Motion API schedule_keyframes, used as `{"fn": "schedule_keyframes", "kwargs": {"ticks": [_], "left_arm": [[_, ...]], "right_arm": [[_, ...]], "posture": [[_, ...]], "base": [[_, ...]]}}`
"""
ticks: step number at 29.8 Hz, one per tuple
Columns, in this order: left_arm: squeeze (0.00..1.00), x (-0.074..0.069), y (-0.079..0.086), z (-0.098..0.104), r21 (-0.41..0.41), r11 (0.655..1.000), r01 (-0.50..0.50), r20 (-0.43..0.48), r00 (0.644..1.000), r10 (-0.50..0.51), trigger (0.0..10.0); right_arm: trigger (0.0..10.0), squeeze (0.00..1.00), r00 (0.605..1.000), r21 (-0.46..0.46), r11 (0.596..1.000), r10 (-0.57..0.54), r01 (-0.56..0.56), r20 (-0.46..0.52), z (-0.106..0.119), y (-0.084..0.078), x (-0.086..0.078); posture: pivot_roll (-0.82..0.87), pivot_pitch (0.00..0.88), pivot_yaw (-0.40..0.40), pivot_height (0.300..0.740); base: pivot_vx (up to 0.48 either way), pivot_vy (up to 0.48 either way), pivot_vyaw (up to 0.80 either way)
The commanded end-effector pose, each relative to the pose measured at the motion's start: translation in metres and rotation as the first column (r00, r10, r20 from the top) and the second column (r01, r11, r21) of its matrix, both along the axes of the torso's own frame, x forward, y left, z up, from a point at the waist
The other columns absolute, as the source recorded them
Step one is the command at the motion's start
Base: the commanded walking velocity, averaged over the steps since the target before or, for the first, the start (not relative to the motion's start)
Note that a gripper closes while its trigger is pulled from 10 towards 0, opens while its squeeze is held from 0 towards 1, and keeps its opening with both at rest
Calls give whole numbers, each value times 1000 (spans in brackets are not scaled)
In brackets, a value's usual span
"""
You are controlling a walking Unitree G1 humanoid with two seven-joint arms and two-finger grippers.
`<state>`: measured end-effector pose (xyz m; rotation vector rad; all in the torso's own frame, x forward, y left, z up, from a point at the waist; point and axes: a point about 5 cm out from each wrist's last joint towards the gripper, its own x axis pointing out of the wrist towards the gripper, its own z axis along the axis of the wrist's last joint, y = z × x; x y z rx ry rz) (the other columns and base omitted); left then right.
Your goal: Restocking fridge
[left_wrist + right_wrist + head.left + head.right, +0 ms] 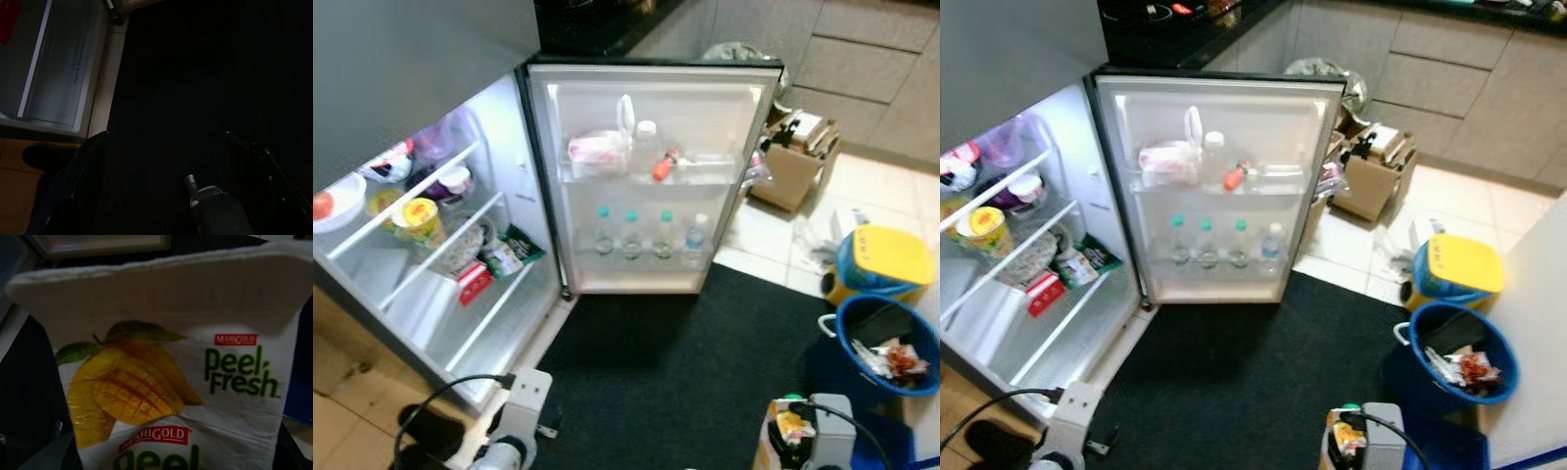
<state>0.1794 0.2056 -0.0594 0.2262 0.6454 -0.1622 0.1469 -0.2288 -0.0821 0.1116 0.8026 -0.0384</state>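
The fridge (440,323) stands open at my left, its shelves lit and holding tubs, cups and packets. Its door (651,108) swings out ahead. The door's upper shelf carries a pink pack (597,152) and a white bottle (646,147). Several water bottles (631,235) stand in the lower door shelf. Low at my right side, my right gripper (793,446) is shut on a Peel Fresh mango juice carton (161,382), which sits upright. My left gripper (168,147) hangs open above the black mat, holding nothing.
A black mat (675,362) covers the floor before the fridge. To the right stand a blue bucket (886,343) of rubbish, a yellow-lidded blue container (881,259) and an open cardboard box (798,157). Grey cabinets (871,59) run along the back.
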Motion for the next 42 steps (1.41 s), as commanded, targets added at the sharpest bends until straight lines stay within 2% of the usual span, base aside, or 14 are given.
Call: {"fn": "schedule_keyframes", "kwargs": {"ticks": [1,42], "left_arm": [[0,-3,1,-2,-2,1000,-2,-7,1000,2,10000],[0,-4,-1,-2,-6,1000,25,-7,1000,-25,10000]], "right_arm": [[10000,0,1000,-3,1000,-9,9,3,0,-2,0],[10000,0,1000,2,1000,-15,15,-9,-2,1,-5]], "posture": [[-26,25,-69,740],[-27,39,-65,740]], "base": [[307,0,0],[318,0,0]]}}
